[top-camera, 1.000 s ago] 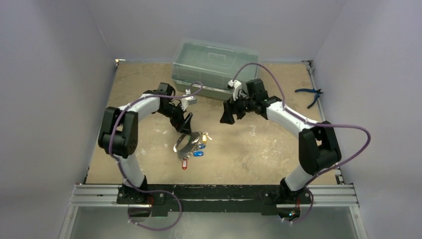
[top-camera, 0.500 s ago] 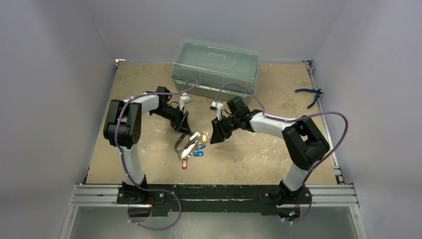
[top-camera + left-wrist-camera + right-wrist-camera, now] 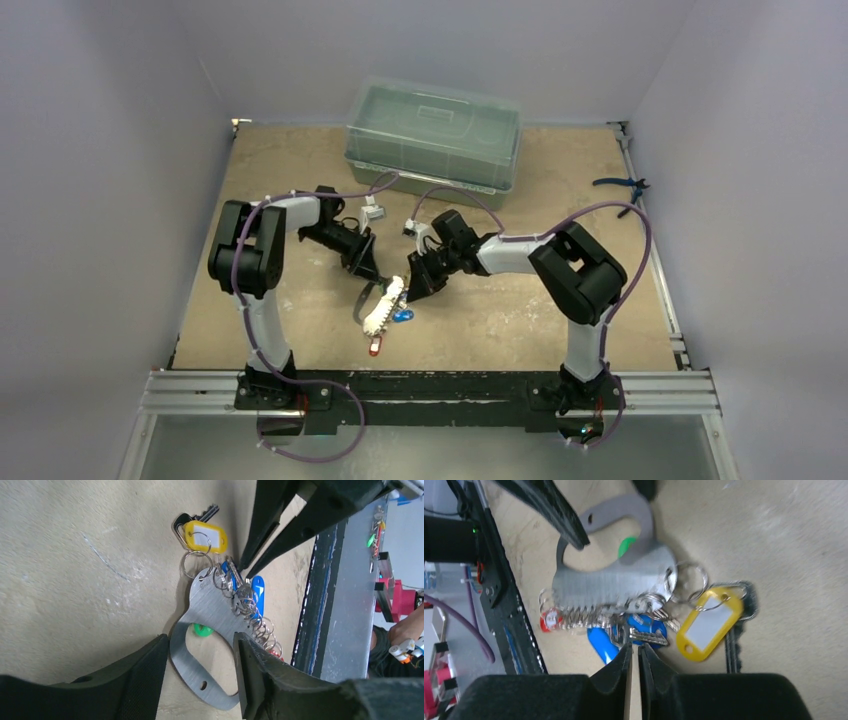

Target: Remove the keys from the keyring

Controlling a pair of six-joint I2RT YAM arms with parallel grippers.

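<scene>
The keyring (image 3: 210, 605) is a flat grey loop with a row of thin rings; it lies on the tan table. Keys hang from it with a yellow tag (image 3: 205, 536), blue tags (image 3: 257, 590), a green one (image 3: 202, 630) and a red one (image 3: 549, 620). My left gripper (image 3: 200, 645) is open, its fingers straddling the loop's handle end (image 3: 365, 295). My right gripper (image 3: 633, 649) is shut to a thin slit, tips against the silver keys (image 3: 646, 637) by the blue tags (image 3: 601, 645). Nothing shows between its pads. In the top view both grippers, left (image 3: 367, 272) and right (image 3: 413, 292), meet over the bunch (image 3: 385, 308).
A clear lidded plastic box (image 3: 432, 135) stands at the back of the table. Blue-handled pliers (image 3: 622, 190) lie at the far right edge. A metal rail (image 3: 430, 390) runs along the near edge. Grey walls close in left, right and behind.
The right arm swung left and down to the keys while its jaws closed. The left gripper came lower over the loop and narrowed. The bunch shifted slightly toward the near edge.
</scene>
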